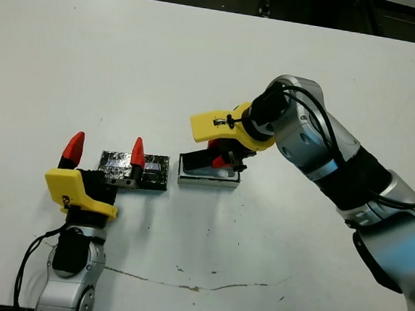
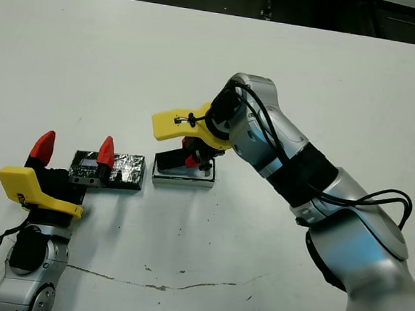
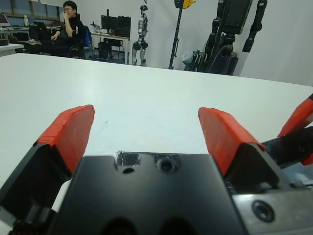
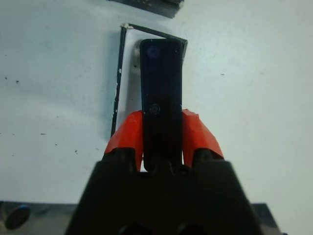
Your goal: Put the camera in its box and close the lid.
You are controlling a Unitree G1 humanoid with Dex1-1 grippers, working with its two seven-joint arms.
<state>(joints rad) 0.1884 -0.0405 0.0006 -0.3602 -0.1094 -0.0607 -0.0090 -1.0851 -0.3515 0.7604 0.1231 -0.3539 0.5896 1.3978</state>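
Observation:
The camera (image 4: 160,88), a slim black bar, is clamped between the red fingers (image 4: 198,136) of my right gripper (image 1: 222,159), which is shut on it. It hangs tilted over the box (image 1: 207,179), a small white tray with a dark rim (image 4: 117,93), its far end reaching down inside the tray. Just left of the box, the lid (image 1: 155,173) lies flat on the table, black and glossy with silvery patches. My left gripper (image 1: 106,150) stands open at the lid's near side, holding nothing, its right fingertip (image 1: 138,151) showing in front of the lid.
A thin crack and dark specks (image 1: 196,285) mark the white table near its front edge. Beyond the table's far edge a person (image 3: 68,24) sits at a desk, with robot stands (image 3: 230,34) along the back.

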